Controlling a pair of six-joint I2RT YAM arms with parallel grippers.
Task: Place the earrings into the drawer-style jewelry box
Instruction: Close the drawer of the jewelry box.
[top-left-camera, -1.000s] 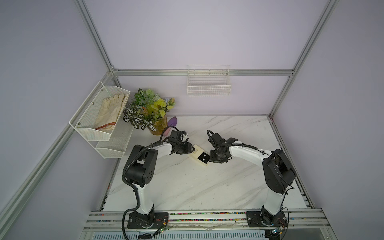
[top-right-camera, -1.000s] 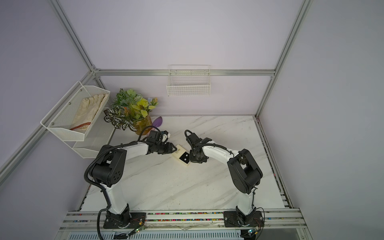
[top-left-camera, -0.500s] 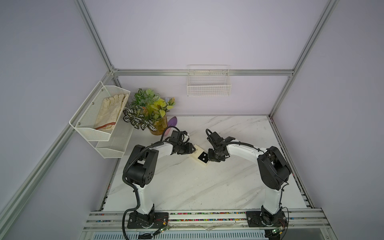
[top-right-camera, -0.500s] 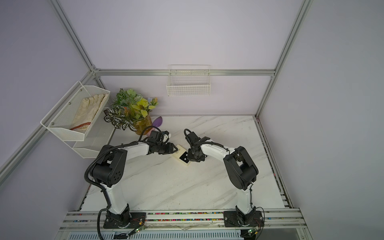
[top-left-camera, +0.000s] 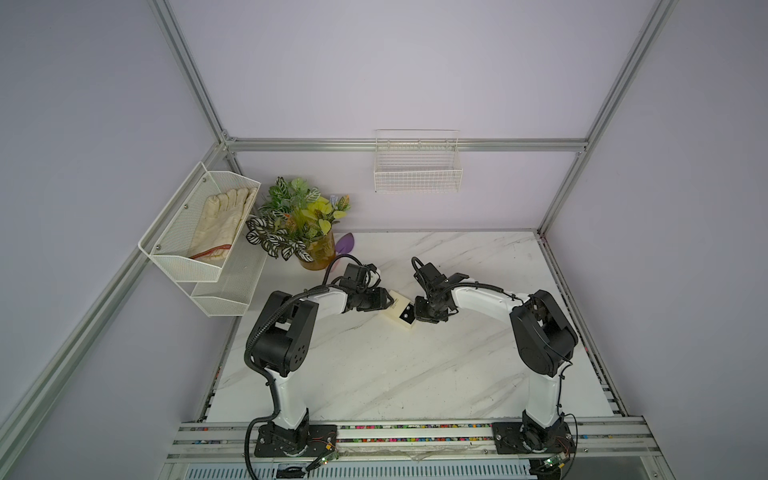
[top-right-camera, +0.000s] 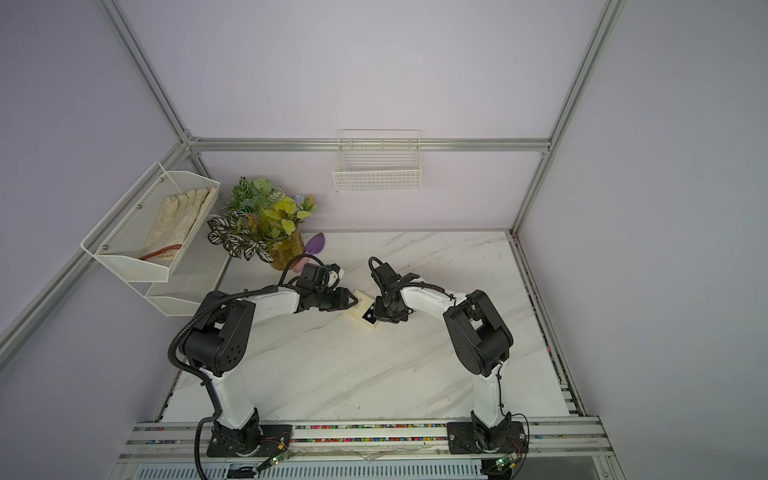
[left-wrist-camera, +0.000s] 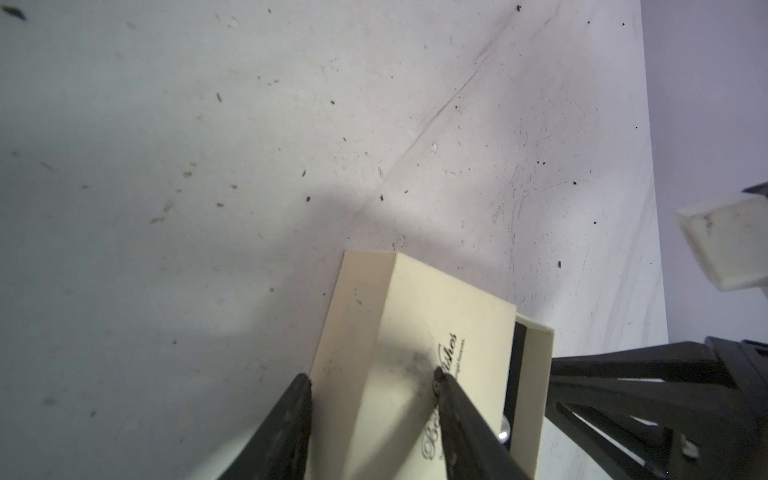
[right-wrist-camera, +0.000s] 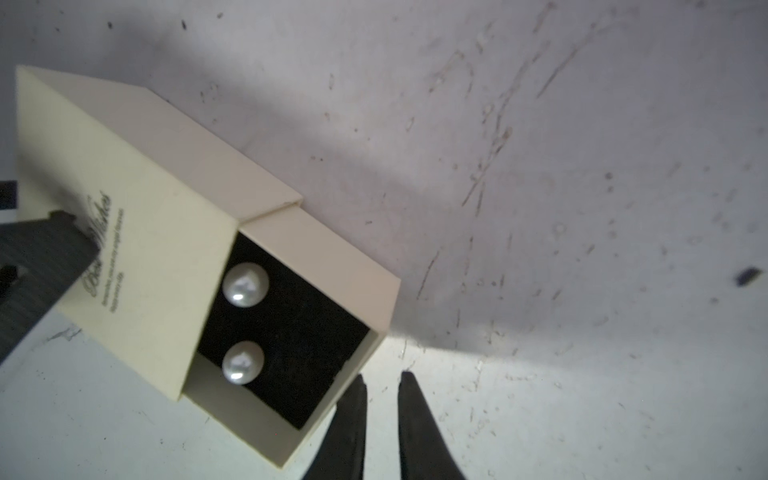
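The cream jewelry box (top-left-camera: 395, 309) (top-right-camera: 360, 308) lies mid-table between both arms, its black-lined drawer (right-wrist-camera: 307, 316) slid partly out. Both pearly earrings (right-wrist-camera: 245, 284) (right-wrist-camera: 243, 363) sit on the black lining, next to the sleeve's mouth; one of them (left-wrist-camera: 503, 430) also glints in the left wrist view. My left gripper (left-wrist-camera: 369, 378) (top-left-camera: 388, 300) is shut on the box sleeve (left-wrist-camera: 436, 316), one finger against its side and one on the lettered top. My right gripper (right-wrist-camera: 382, 376) (top-left-camera: 417, 319) is at the drawer's outer end, jaws a narrow gap apart with nothing between them, one fingertip (right-wrist-camera: 358, 386) against the drawer's front wall.
A potted plant (top-left-camera: 309, 232) and a purple object (top-left-camera: 345, 242) stand at the back left of the marble table (top-left-camera: 374, 374). A wire shelf holding gloves (top-left-camera: 220, 224) hangs on the left wall, and a wire basket (top-left-camera: 417, 174) on the back wall.
The right arm's elbow has swung slightly left and its gripper has edged in toward the drawer end. The box sleeve and the left gripper have moved slightly right, and less of the drawer shows.
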